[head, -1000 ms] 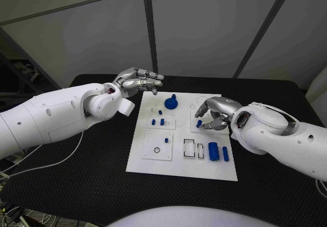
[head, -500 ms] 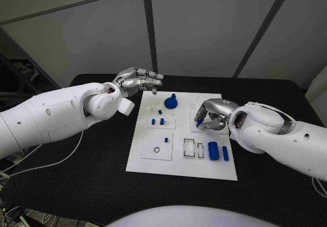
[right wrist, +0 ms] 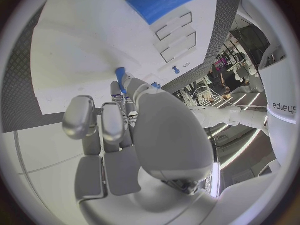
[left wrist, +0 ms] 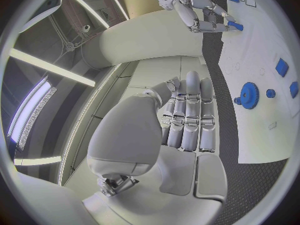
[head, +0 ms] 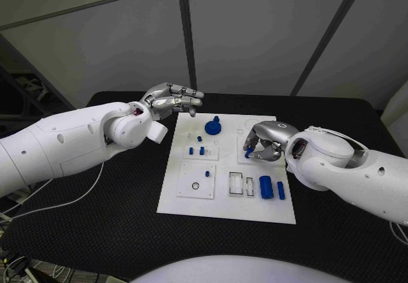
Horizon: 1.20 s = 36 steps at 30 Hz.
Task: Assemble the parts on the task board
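Note:
The white task board [head: 223, 203] lies in the middle of the black table. My right hand [head: 265, 141] hovers over the board's right side and pinches a small blue part [head: 249, 152] in its fingertips; the right wrist view shows that part [right wrist: 120, 77] between the fingers above the board [right wrist: 75, 45]. My left hand [head: 173, 99] hangs beyond the board's far left corner, fingers slightly bent and holding nothing; its fingers [left wrist: 187, 116] also appear in the left wrist view. A blue gear [head: 213, 127] stands at the board's far end.
Two small blue blocks [head: 196, 151] and a blue peg [head: 207, 174] sit on the board's left half. A blue cylinder [head: 267, 187] and a thin blue bar [head: 281, 190] lie at the near right beside two open slots [head: 242, 185].
My right hand has shifted slightly to the left with the small blue part in its fingertips. The left hand has barely moved.

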Each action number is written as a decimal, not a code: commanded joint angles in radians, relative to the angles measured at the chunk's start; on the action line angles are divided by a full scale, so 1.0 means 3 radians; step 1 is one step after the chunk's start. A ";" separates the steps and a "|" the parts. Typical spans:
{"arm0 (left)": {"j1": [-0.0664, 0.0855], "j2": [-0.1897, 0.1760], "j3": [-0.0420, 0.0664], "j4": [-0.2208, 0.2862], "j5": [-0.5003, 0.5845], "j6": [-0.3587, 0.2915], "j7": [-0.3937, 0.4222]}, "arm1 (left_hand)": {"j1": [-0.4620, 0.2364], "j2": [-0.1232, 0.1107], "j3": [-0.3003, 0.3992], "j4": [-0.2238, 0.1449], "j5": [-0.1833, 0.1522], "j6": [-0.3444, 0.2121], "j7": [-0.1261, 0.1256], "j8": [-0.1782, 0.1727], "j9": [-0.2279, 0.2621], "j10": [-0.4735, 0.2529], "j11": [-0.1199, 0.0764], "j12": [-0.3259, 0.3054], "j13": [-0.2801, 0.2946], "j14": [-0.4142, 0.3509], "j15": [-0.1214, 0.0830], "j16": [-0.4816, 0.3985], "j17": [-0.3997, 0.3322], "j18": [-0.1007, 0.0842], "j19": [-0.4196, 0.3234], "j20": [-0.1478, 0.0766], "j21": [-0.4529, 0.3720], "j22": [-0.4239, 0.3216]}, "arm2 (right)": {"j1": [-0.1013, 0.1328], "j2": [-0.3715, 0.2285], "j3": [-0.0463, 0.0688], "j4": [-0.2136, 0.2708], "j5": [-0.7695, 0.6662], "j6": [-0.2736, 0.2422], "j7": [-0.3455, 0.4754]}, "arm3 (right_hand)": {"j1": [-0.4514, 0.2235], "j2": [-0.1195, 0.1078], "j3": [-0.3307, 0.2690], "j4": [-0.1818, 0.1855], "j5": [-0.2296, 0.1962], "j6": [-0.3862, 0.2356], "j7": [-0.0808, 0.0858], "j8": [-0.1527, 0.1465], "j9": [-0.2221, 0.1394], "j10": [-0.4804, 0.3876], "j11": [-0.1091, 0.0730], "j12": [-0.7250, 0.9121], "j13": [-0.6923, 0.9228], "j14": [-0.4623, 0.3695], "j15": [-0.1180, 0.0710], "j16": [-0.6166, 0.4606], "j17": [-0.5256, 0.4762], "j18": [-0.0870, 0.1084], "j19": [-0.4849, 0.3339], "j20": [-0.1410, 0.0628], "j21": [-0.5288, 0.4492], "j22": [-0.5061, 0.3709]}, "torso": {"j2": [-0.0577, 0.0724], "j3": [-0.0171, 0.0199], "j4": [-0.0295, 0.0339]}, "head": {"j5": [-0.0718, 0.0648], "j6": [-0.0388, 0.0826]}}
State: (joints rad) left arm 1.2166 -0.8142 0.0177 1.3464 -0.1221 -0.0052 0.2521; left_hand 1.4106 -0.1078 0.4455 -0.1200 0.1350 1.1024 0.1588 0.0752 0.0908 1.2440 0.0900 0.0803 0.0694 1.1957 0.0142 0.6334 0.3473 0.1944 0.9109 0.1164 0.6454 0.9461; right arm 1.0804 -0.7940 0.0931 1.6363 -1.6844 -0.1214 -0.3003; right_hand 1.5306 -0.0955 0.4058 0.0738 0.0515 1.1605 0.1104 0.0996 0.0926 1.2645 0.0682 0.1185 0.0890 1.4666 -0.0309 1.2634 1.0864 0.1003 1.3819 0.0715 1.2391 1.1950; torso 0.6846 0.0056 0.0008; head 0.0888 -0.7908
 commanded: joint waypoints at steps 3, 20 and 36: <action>0.0004 -0.0003 0.0002 0.0000 0.0014 0.0039 0.0009 | -0.0028 0.0011 -0.0010 -0.0001 -0.0017 -0.0008 0.0011 -0.0020 -0.0005 -0.0002 0.0011 -0.0011 0.0001 0.0018 0.0009 -0.0018 -0.0003 -0.0044 -0.0015 0.0018 -0.0024 -0.0007 | 0.0008 -0.0060 0.0004 0.0130 -0.0148 -0.0280 -0.0014 | 0.0000 0.0015 0.0067 -0.0029 0.0012 0.0032 0.0002 -0.0011 0.0008 0.0123 -0.0089 -0.0046 0.0010 0.0069 -0.0029 0.0021 0.0016 -0.0055 0.0022 -0.0009 0.0034 0.0034 | -0.0007 0.0000 -0.0001 | -0.0004 0.0010; 0.0003 0.0006 0.0001 -0.0021 0.0014 0.0043 0.0004 | -0.0026 0.0012 -0.0009 -0.0003 -0.0016 -0.0008 0.0011 -0.0020 -0.0005 -0.0002 0.0010 -0.0011 0.0002 0.0018 0.0008 -0.0019 -0.0003 -0.0043 -0.0015 0.0018 -0.0025 -0.0008 | 0.0012 -0.0057 0.0020 0.0695 0.0163 -0.0572 0.0195 | -0.0086 -0.0036 0.0198 -0.0105 0.0021 0.0046 0.0011 -0.0054 0.0018 0.0127 -0.0076 -0.0127 0.0016 0.0072 -0.0021 0.0049 0.0045 -0.0067 0.0038 -0.0005 0.0095 0.0107 | -0.0001 -0.0008 0.0005 | 0.0006 0.0021; 0.0004 0.0042 0.0002 -0.0029 0.0014 0.0048 0.0002 | -0.0026 0.0012 -0.0009 -0.0003 -0.0016 -0.0008 0.0011 -0.0020 -0.0005 -0.0002 0.0010 -0.0011 0.0002 0.0018 0.0008 -0.0019 -0.0003 -0.0043 -0.0015 0.0018 -0.0025 -0.0008 | -0.0036 0.0546 -0.0264 0.0388 0.0204 -0.0422 0.0407 | -0.0118 -0.0049 0.0245 -0.0136 0.0021 0.0031 0.0018 -0.0080 0.0018 0.0116 -0.0069 -0.0160 0.0017 0.0079 -0.0015 0.0078 0.0083 -0.0070 0.0042 0.0000 0.0113 0.0130 | 0.0003 -0.0005 0.0004 | 0.0079 -0.0035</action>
State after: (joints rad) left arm 1.2162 -0.8029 0.0173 1.3374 -0.1220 -0.0022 0.2500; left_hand 1.4107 -0.1077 0.4455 -0.1200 0.1351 1.1024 0.1588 0.0752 0.0910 1.2441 0.0898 0.0803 0.0694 1.1957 0.0142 0.6334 0.3474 0.1944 0.9110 0.1164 0.6415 0.9450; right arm 1.0682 -0.6325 0.0135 1.7580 -1.6296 -0.2619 -0.2132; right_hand 1.5009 -0.1115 0.4738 0.0336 0.0533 1.1705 0.1130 0.0773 0.0972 1.2673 0.0711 0.0724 0.0932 1.4667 -0.0307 1.2808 1.1108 0.0846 1.3888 0.0716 1.2675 1.2334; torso 0.6850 0.0033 0.0029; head 0.1109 -0.7995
